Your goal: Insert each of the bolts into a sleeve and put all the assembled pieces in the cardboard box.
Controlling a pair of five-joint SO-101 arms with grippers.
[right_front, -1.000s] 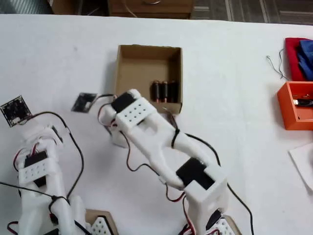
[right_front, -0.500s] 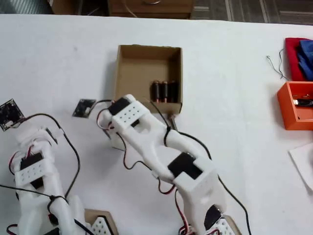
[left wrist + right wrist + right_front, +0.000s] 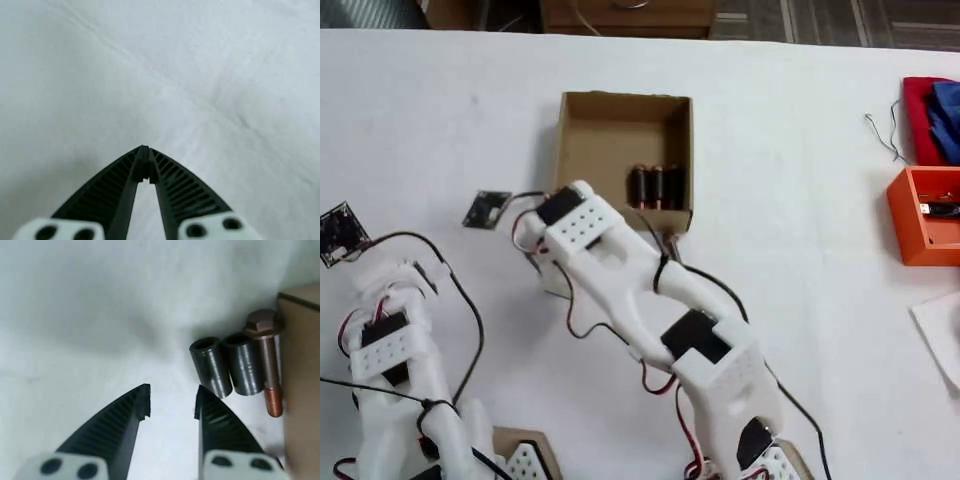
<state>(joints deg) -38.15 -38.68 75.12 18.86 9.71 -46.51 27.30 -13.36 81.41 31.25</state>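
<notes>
The cardboard box [image 3: 620,140] stands open at the table's middle, with several dark assembled pieces [image 3: 655,187] against its near right wall. Two black sleeves [image 3: 211,367] [image 3: 243,363] and a copper bolt [image 3: 267,365] lie side by side on the white table, beside the box wall [image 3: 302,365]. My right gripper [image 3: 172,395] is open just short of the nearest sleeve, nothing between its fingers. The right arm [image 3: 580,225] reaches to the box's near left corner and covers those parts from above. My left gripper [image 3: 144,152] is shut over bare table, on the left arm [image 3: 385,345].
An orange box [image 3: 925,215] sits at the right edge, with red and blue cloth [image 3: 930,115] and a thin wire [image 3: 885,135] behind it. A sheet of paper [image 3: 940,335] lies nearer. The table's far edge runs along the top.
The right arm has swung slightly left, its wrist shifting along the box's near left corner. The left arm drew a little to the left, then kept still.
</notes>
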